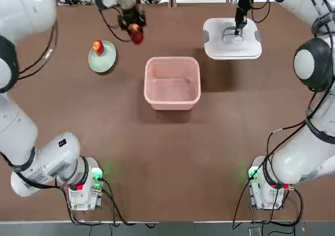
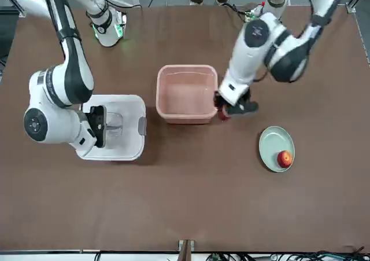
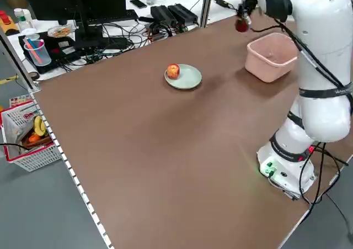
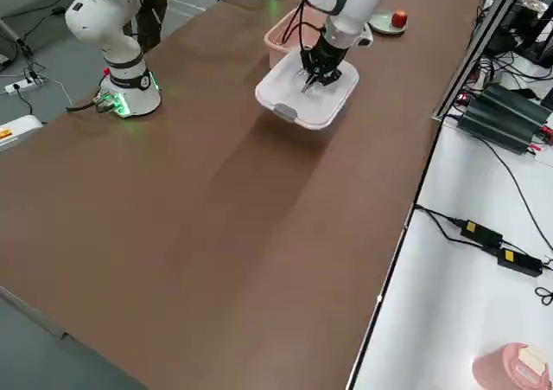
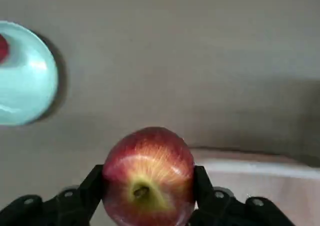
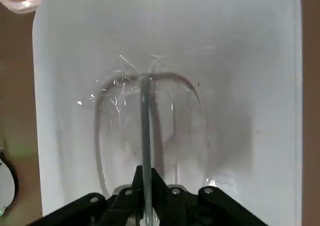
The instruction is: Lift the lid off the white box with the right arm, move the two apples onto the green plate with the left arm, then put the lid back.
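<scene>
Lid (image 1: 232, 38) is off, held above the table at upper right of the top view, right gripper (image 1: 239, 25) pinched shut on its handle. Pink box (image 1: 172, 82) at centre looks empty. One apple (image 1: 98, 47) sits on the green plate (image 1: 102, 57) at upper left; second apple (image 1: 136, 35) is clamped in the left gripper (image 1: 132, 21), in the air between box and plate. Left: place it, refit lid. Right fingertips visible on handle
</scene>
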